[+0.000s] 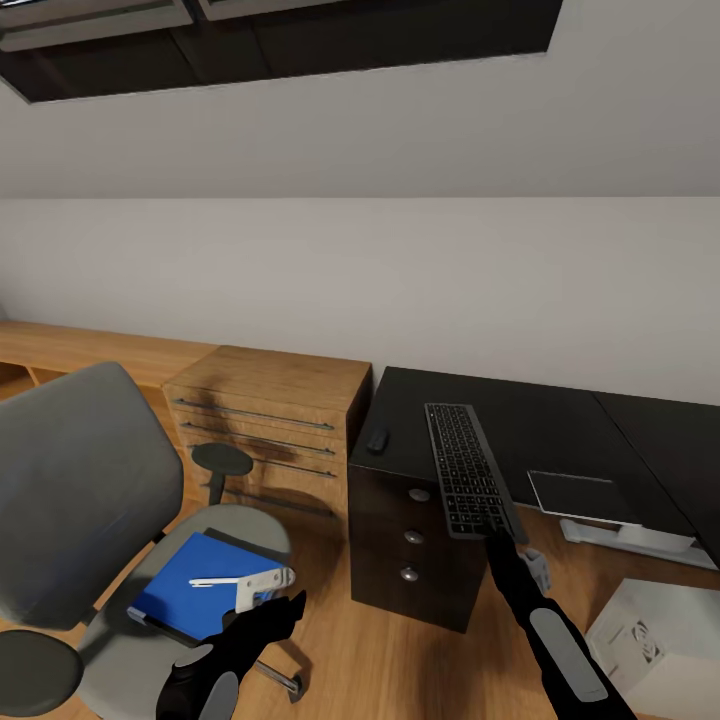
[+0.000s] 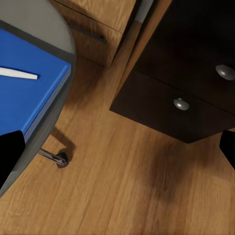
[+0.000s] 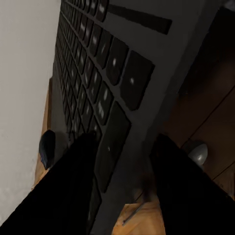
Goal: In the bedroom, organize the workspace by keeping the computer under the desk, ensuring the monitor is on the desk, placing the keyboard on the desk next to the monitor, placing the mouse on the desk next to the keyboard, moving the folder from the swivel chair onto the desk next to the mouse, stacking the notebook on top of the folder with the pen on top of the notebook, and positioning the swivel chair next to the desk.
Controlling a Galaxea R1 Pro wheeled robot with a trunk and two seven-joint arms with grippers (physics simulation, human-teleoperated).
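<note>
My right gripper is shut on the near end of the silver-grey keyboard, which lies lengthwise over the left part of the black desk. Left of it on the desk sits the small dark mouse. On the seat of the grey swivel chair rests the blue folder, with the white pen on top. Just right of the folder, my left gripper hovers open. A thin dark rectangle, likely the notebook, lies near the desk's front edge. The silver-grey computer stands on the floor. The monitor is out of view.
The black three-drawer unit stands under the desk's left end. A low oak dresser is between it and the chair. A chair castor rests on the wood floor. A white desk foot shows under the top.
</note>
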